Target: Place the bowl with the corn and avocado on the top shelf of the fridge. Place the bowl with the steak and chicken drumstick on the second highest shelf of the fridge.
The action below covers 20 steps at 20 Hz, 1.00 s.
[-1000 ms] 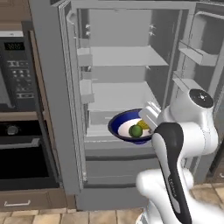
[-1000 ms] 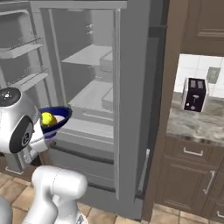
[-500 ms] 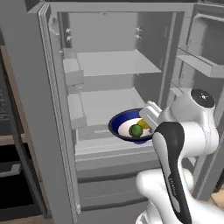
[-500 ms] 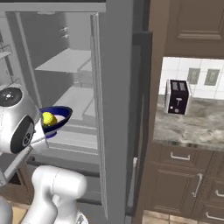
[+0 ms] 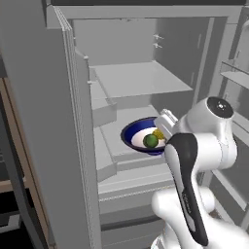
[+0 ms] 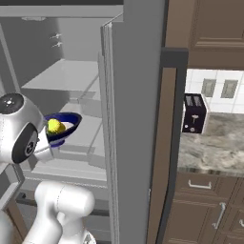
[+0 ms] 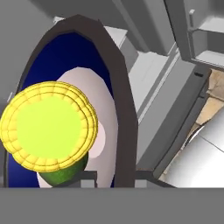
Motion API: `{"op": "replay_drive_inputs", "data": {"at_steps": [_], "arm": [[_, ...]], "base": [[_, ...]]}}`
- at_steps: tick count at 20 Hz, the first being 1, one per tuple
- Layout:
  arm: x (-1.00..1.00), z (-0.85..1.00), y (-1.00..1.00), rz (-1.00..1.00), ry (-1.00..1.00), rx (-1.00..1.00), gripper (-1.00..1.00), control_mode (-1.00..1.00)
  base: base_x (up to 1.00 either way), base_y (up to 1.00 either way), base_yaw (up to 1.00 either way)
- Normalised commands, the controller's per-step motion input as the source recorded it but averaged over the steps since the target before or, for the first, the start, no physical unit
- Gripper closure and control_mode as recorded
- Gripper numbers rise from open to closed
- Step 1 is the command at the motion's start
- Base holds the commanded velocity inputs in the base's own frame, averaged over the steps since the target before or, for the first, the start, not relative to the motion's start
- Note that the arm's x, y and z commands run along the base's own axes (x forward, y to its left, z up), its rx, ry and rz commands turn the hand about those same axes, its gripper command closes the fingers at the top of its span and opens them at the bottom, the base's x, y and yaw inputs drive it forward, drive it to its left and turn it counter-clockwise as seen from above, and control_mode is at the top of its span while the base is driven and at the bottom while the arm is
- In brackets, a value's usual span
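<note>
Clamped on the rim of the wide dark blue bowl (image 5: 144,138) with the yellow corn (image 7: 49,126) and green avocado (image 5: 151,141), the gripper (image 7: 114,178) is holding it before the grey fridge (image 5: 68,146). Since a second ago the base is drawing nearer, bringing the thin top shelf (image 5: 141,79) closer, above the bowl. No legible writing.

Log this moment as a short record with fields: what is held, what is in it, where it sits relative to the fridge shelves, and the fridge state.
held item: wide dark blue bowl with white inside, rim pinched by the shut two-finger gripper
contents: yellow corn cob piece over a green avocado
bowl position: in front of the open light grey fridge, level with the lower shelves, below the thin top shelf
task stage: bowl not yet shelved
nearby: black toaster on the counter
</note>
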Motion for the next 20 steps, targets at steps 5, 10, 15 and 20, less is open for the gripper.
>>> {"op": "replay_drive_inputs", "data": {"at_steps": [5, 10, 15, 20], "arm": [[-0.01, 0.60, 0.03, -0.12, -0.27, -0.02, 1.00, -1.00], [0.07, 0.66, -0.03, -0.12, -0.20, 0.06, 1.00, -1.00], [0.28, 0.52, -0.11, -0.03, -0.12, 0.22, 1.00, -1.00], [0.89, 0.21, 0.00, 0.00, 0.00, 0.00, 1.00, -1.00]], "base": [[0.00, 0.00, 0.00], [0.00, 0.00, 0.00], [0.00, 0.00, 0.00], [0.00, 0.00, 0.00]]}}
